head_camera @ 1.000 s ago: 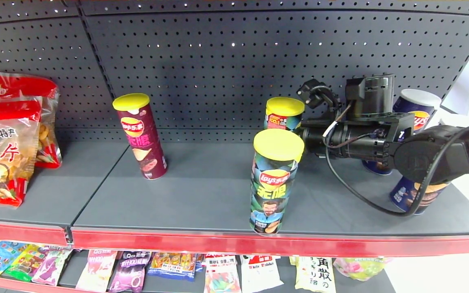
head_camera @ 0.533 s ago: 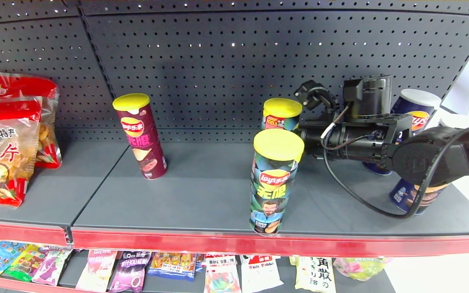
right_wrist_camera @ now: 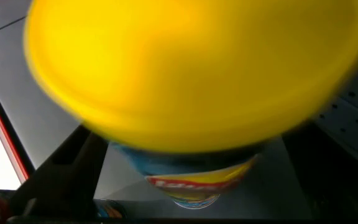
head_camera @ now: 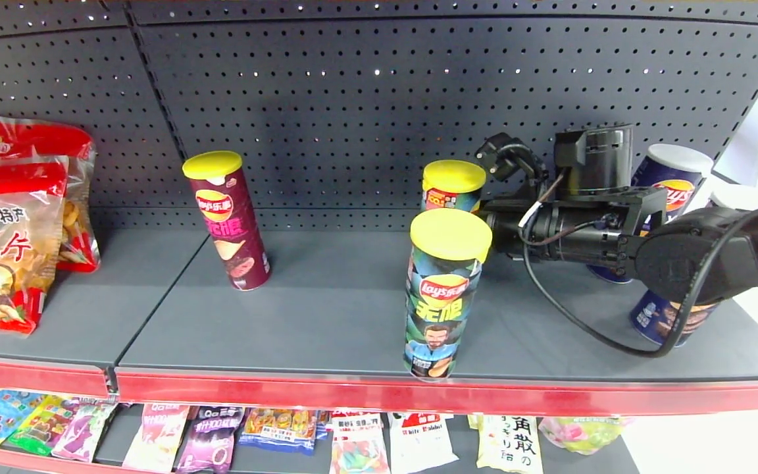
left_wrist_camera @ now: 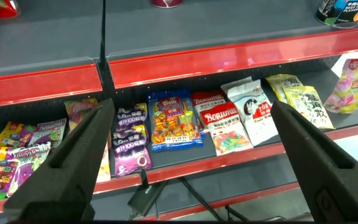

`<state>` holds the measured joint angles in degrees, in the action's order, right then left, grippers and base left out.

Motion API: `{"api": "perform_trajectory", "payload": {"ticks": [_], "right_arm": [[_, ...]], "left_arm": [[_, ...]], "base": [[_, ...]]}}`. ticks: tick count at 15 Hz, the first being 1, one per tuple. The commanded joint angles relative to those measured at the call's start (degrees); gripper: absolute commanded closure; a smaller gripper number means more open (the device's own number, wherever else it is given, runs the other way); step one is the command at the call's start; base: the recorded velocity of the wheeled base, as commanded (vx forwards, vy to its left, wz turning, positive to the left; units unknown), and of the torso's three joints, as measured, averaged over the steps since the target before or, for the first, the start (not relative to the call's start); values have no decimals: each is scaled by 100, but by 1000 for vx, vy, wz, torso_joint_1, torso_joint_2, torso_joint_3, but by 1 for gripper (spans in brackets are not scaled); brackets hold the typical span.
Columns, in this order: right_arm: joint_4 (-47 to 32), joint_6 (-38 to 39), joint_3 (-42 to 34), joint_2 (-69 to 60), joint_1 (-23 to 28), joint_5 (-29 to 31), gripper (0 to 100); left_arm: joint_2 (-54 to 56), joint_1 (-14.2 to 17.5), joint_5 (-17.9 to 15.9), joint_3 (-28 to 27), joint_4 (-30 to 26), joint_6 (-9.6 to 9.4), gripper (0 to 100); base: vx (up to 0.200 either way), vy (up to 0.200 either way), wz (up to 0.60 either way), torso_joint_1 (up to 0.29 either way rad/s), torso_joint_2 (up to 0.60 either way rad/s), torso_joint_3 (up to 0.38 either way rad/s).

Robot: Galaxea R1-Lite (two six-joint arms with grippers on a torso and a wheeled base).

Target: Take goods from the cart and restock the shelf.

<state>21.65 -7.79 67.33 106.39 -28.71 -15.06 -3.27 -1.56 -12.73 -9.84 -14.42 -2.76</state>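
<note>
My right gripper [head_camera: 488, 217] is open around a yellow-lidded chip can [head_camera: 453, 185], which stands upright at the back of the grey shelf [head_camera: 326, 309], just off the pegboard. The can's lid [right_wrist_camera: 191, 68] looms close in the right wrist view, with its printed body [right_wrist_camera: 194, 183] below. Directly in front of it, at the shelf's red edge, a second yellow-lidded can [head_camera: 443, 296] stands and hides the back can's lower half. A maroon can [head_camera: 227, 220] stands further left. My left gripper [left_wrist_camera: 188, 162] is open, low in front of the lower shelves.
Two blue cans [head_camera: 672, 174] [head_camera: 665, 319] stand behind and under my right arm at the shelf's right end. Red peanut bags [head_camera: 10, 243] lean at the far left. Several snack bags [left_wrist_camera: 179, 121] hang on the lower shelf. Bare shelf lies between the maroon can and the front can.
My right gripper has carried the back can slightly to the left along the back of the shelf. The other cans have stayed put.
</note>
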Motion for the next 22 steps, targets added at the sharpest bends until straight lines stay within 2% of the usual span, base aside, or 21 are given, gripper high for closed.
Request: {"api": "perform_trajectory", "payload": {"ticks": [1, 4, 13, 17, 22], "right_arm": [[6, -3, -27, -92, -3, 11, 0], [-3, 6, -370, -531, -3, 257, 0], [-3, 49, -1354, -1340, 67, 381, 0], [-3, 58, -1618, -1454, 111, 908, 0], [-12, 49, -2681, -2403, 137, 1101, 0]], "left_arm": [[-7, -11, -2, -1, 1, -6, 0], [-7, -2, -11, 35, 10, -6, 0], [-7, -2, -46, 166, 10, -6, 0], [-7, -2, -72, 166, 10, -6, 0], [-42, -20, -81, 193, 10, -6, 0]], "base": [[0, 0, 0, 0, 0, 0], [0, 0, 0, 0, 0, 0], [0, 0, 0, 0, 0, 0], [0, 0, 0, 0, 0, 0], [0, 0, 0, 0, 0, 0]]}}
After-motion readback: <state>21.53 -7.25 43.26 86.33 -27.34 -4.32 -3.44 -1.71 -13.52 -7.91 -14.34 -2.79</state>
